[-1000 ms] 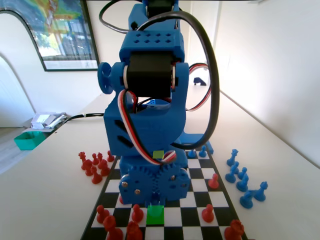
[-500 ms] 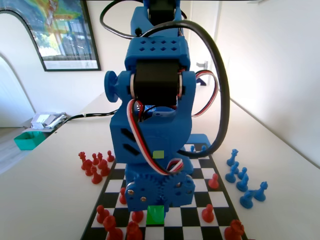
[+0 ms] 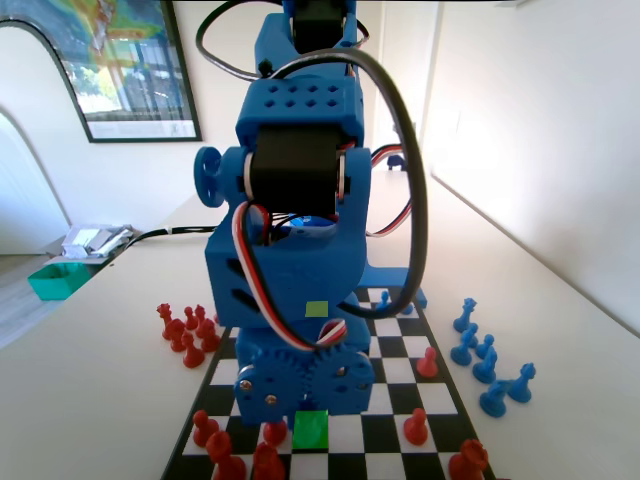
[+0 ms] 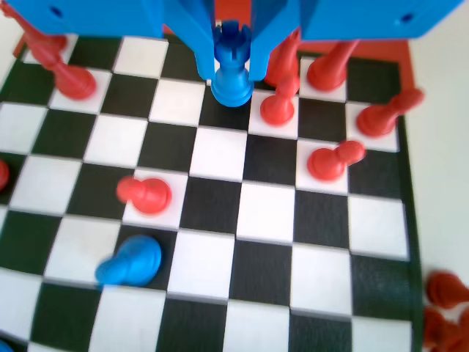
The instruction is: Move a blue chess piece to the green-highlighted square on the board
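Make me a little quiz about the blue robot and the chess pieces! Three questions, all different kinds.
1. True or false: in the wrist view, the gripper holds a red piece.
2. What colour is the round-headed pawn on the board's lower left in the wrist view? A red, B blue, C green.
3. Fill in: in the fixed view, the green-highlighted square lies just in front of the blue ____.

Key: 1 false, it holds the blue chess piece, a castle-topped one, between its jaws. 2 B. 3 arm.
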Robot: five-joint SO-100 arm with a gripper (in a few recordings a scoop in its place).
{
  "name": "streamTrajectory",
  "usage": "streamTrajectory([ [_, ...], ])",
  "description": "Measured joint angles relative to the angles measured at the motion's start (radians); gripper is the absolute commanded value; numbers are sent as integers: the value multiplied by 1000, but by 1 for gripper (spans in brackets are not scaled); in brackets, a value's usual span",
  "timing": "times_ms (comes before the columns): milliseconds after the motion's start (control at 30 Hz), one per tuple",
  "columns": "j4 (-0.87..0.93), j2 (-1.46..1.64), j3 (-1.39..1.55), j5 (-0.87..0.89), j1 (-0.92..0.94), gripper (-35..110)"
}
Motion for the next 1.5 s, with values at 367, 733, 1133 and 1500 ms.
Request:
streamTrajectory([
  [367,-35,0,21,-2,-3,1],
  [733,-54,0,21,9,-8,11],
  [1133,-41,0,21,5,0,11],
  [1500,18,18,20,11,-3,6],
])
